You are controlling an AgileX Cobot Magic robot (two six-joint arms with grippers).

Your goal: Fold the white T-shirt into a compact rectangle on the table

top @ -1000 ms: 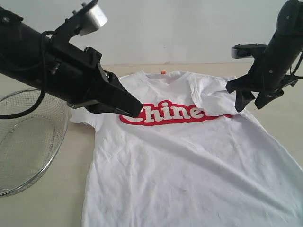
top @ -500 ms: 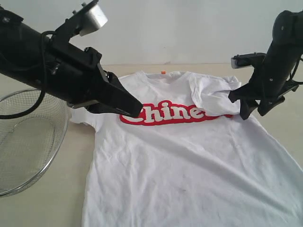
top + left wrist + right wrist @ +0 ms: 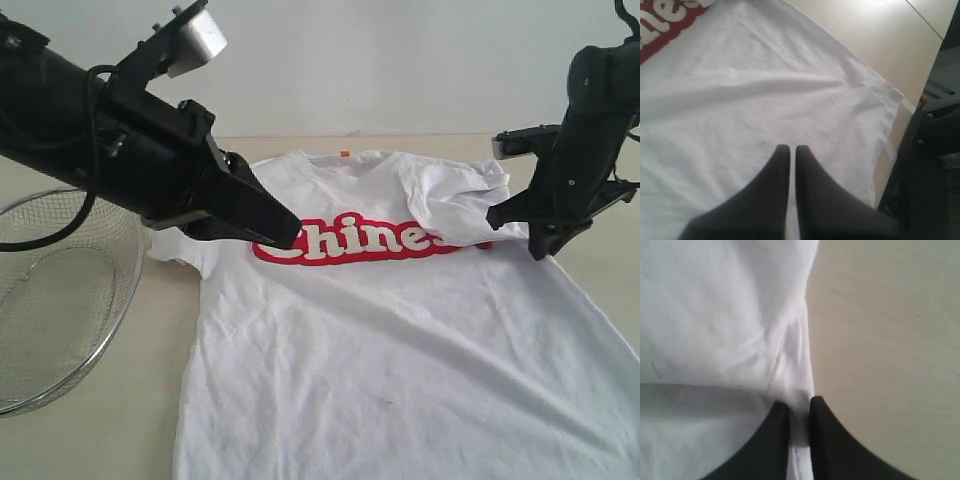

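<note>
The white T-shirt [image 3: 400, 340] lies face up across the middle of the table [image 3: 110, 440], its collar toward the far edge and its hem running off toward the near edge. A red band [image 3: 350, 243] with white lettering crosses the chest, and a small orange tag [image 3: 345, 153] sits at the collar. On the side nearer the table's right edge, the sleeve [image 3: 450, 205] is folded inward over the chest and covers the end of the lettering; the opposite sleeve lies out flat toward the left edge. The right gripper [image 3: 520, 228] is down at the shirt's side edge just beside that folded sleeve. In the right wrist view its jaws [image 3: 799, 407] are drawn almost together with a narrow ridge of white cloth pinched between them, bare table next to it. The left gripper [image 3: 285, 232] hangs above the start of the lettering. In the left wrist view its fingers [image 3: 792, 148] are pressed together with only a thin slit between them and grip nothing, smooth shirt fabric spread out below. A round wire-mesh basket [image 3: 60, 300] stands at the left edge of the table, apart from the shirt.
</note>
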